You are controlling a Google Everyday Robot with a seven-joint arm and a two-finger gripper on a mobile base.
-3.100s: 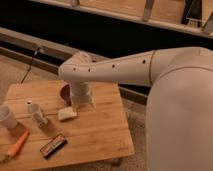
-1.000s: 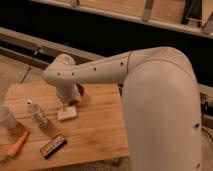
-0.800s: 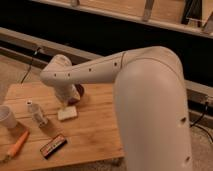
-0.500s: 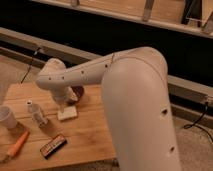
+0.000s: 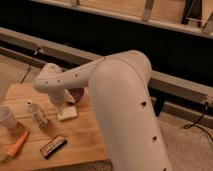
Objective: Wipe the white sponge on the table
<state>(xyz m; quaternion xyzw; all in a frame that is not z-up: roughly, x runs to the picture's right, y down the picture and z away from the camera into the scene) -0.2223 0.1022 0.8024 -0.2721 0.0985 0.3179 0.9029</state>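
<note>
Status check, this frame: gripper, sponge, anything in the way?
Gripper over sponge; contact unclear. Sponge flat on table. Small bottle close beside it, dark bowl just behind.

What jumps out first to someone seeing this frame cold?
The big white arm fills the centre and right, bending left over the table. Its gripper, open, hangs over the white sponge near the table's middle. Further left sit a small bottle, a whitish cup and, nearer the front edge, a dark bar with an orange edge.
</note>
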